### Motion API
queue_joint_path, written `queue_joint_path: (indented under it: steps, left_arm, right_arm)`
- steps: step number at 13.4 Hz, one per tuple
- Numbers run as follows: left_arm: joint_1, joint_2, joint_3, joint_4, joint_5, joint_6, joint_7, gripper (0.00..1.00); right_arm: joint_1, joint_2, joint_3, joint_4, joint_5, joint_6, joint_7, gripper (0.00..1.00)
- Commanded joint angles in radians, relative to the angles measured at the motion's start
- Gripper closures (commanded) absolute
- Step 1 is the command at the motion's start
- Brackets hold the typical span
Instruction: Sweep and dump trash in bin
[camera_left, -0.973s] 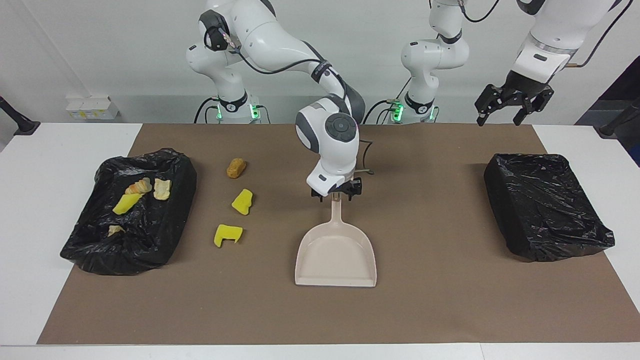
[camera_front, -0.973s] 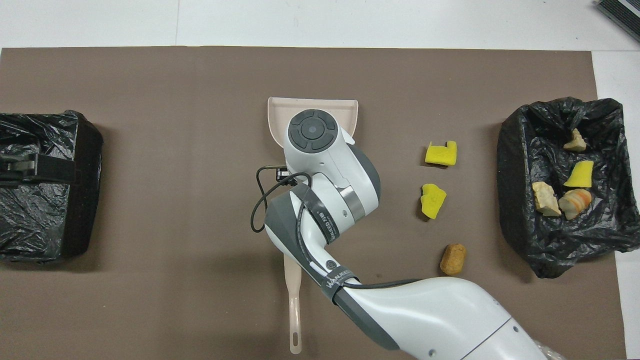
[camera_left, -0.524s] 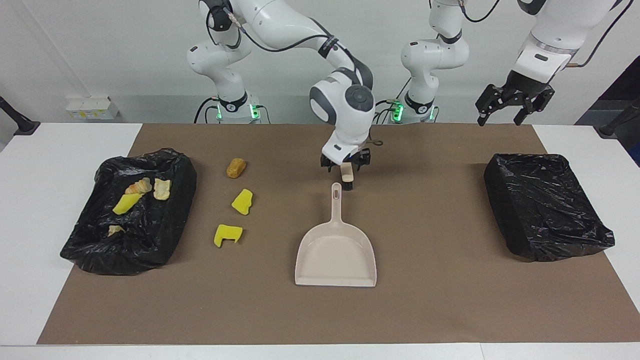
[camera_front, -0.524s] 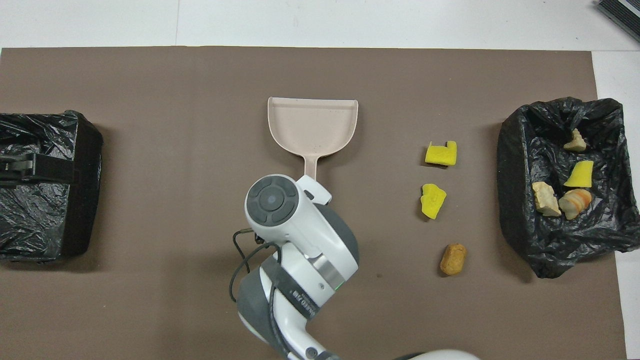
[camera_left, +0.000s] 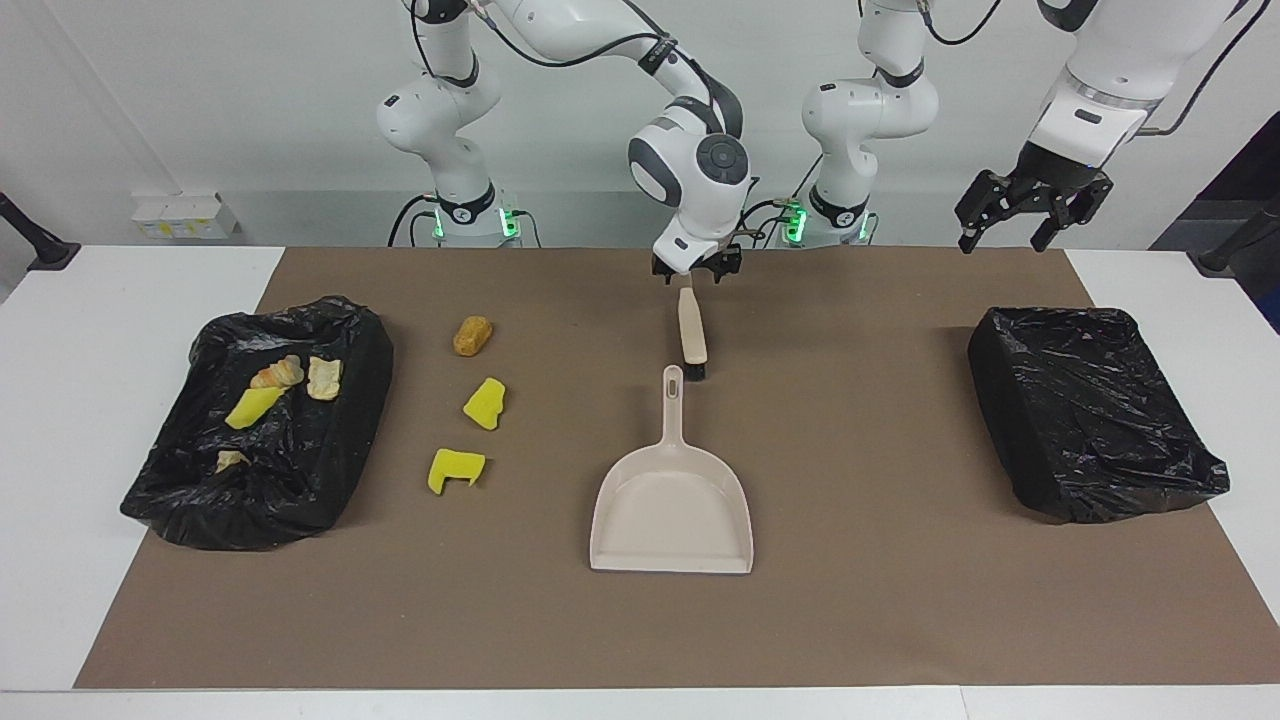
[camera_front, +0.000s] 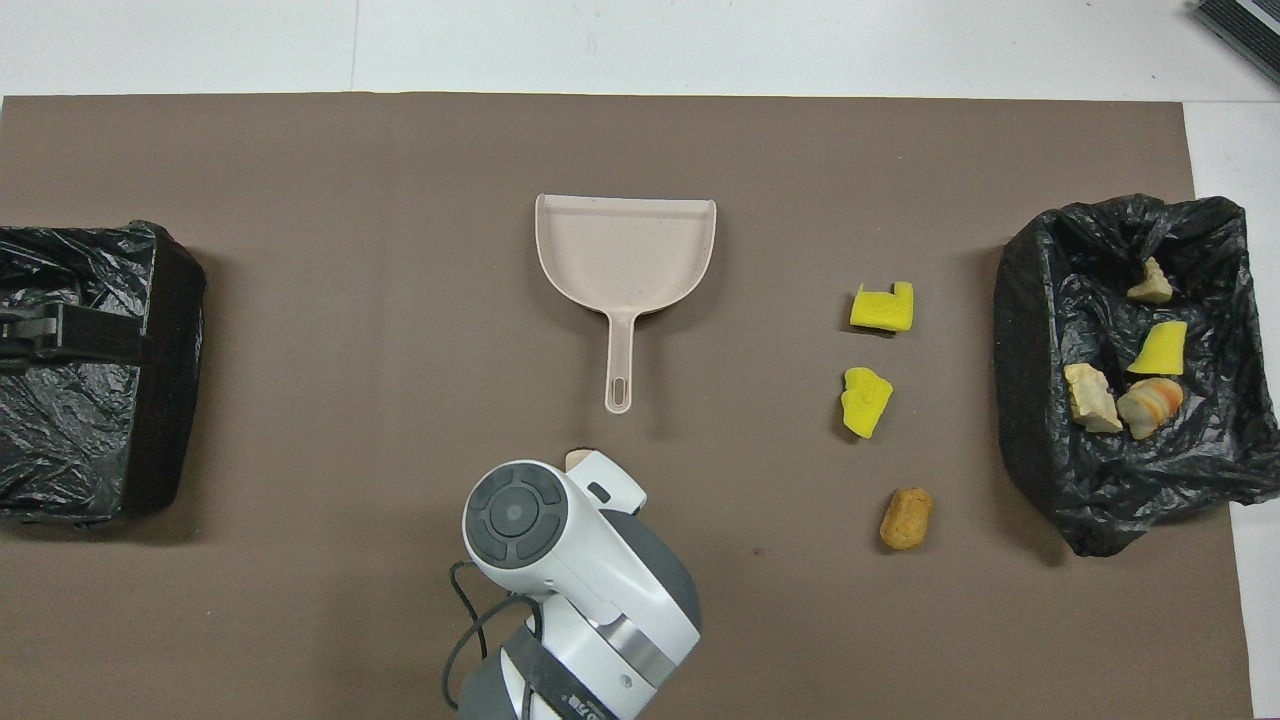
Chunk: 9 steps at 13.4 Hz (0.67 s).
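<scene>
Trash lies on the brown mat: two yellow sponge chunks (camera_left: 457, 469) (camera_left: 485, 403) and a brown bun (camera_left: 472, 336), the bun nearest the robots. Beside them, at the right arm's end, the black-bagged bin (camera_left: 300, 480) holds several scraps. The beige dustpan (camera_left: 672, 510) lies mid-mat, its handle pointing at the robots. A beige brush (camera_left: 690, 330) lies just nearer the robots than that handle. My right gripper (camera_left: 697, 272) hangs open over the brush handle's end, holding nothing. My left gripper (camera_left: 1020, 215) waits open, raised at the left arm's end.
A second black-bagged bin (camera_left: 1090, 410) sits at the left arm's end of the mat. In the overhead view the right arm's wrist (camera_front: 560, 540) covers most of the brush, and the sponge chunks (camera_front: 882, 307) (camera_front: 865, 400) and bun (camera_front: 906, 517) lie beside the bin (camera_front: 1030, 330).
My right gripper has drawn back from over the dustpan handle toward the robots and now hangs over the brush handle's end. The dustpan, trash and left arm have not moved.
</scene>
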Motion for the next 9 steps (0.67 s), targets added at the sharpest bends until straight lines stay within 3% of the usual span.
queue_joint_path:
  steps: [1,3,5,8,9]
  left_arm:
    - [0.013,-0.035,-0.006,-0.045,0.005,0.019,0.005,0.0]
    - [0.013,-0.035,-0.006,-0.045,0.005,0.022,0.005,0.0]
    - [0.013,-0.035,-0.006,-0.045,0.005,0.022,0.007,0.0]
    - [0.021,-0.035,-0.006,-0.045,0.005,0.024,0.011,0.0]
    - [0.021,-0.035,-0.006,-0.045,0.005,0.025,0.011,0.0]
  right_arm:
    - [0.009,-0.072,-0.001,-0.129,0.038,0.09,0.029,0.23]
    - [0.007,-0.072,-0.001,-0.132,0.038,0.093,0.05,0.3]
    - [0.004,-0.07,-0.001,-0.129,0.038,0.093,0.07,0.45]
    - [-0.002,-0.067,-0.001,-0.118,0.038,0.087,0.081,0.52]
    - [0.0,-0.072,-0.001,-0.123,0.038,0.084,0.084,0.62]
